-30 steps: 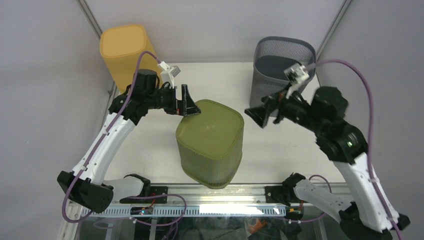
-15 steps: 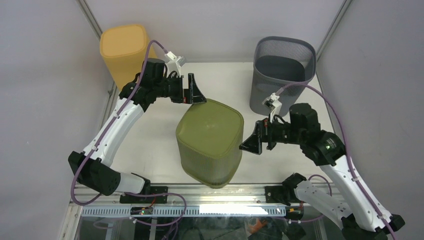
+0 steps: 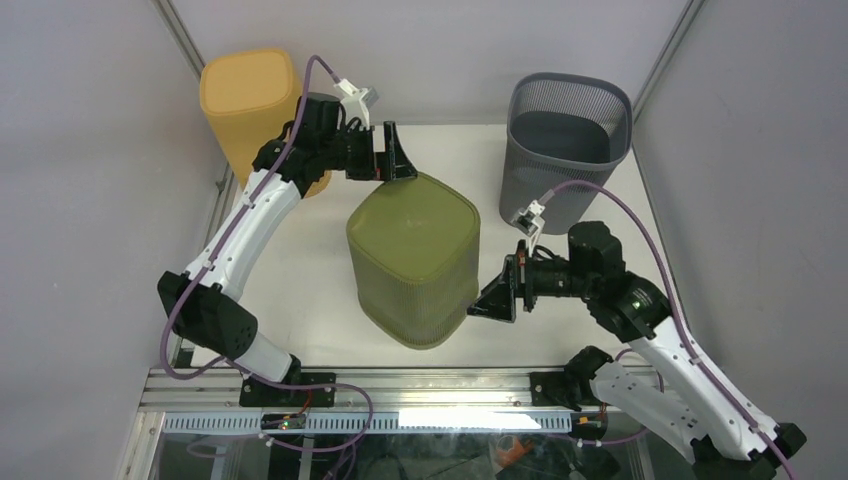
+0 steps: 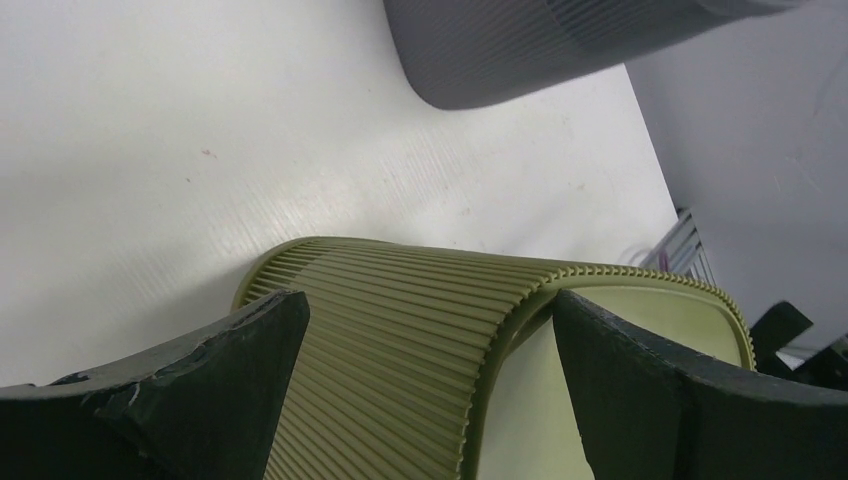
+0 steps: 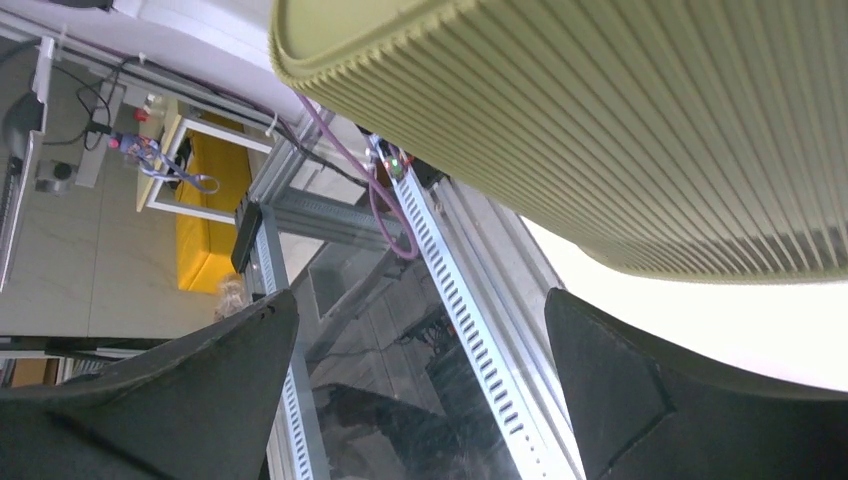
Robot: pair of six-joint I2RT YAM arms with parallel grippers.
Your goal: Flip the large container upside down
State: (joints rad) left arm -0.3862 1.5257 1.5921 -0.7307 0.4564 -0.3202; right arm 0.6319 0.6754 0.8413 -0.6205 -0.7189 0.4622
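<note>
The large container [image 3: 413, 260] is olive green and ribbed. It stands mid-table with its closed flat face up, leaning slightly. My left gripper [image 3: 395, 165] is open at its far top edge. In the left wrist view the gripper [image 4: 430, 300] straddles that edge of the container [image 4: 400, 380], one finger over the ribbed wall, the other over the flat face. My right gripper [image 3: 492, 300] is open high beside the container's right near side. In the right wrist view the ribbed wall [image 5: 620, 130] lies beyond the gripper [image 5: 420, 390], with nothing between the fingers.
A yellow container [image 3: 248, 100] stands at the back left beside my left arm. A grey mesh bin [image 3: 565, 140] stands at the back right, also seen as the grey bin [image 4: 520, 50]. The white table [image 3: 300, 290] ends at a metal rail [image 3: 400, 385] near the arm bases.
My left gripper moved back along the container's top to its far edge. My right arm swung down and toward the near side, beside the container's near right. The container shifted slightly back.
</note>
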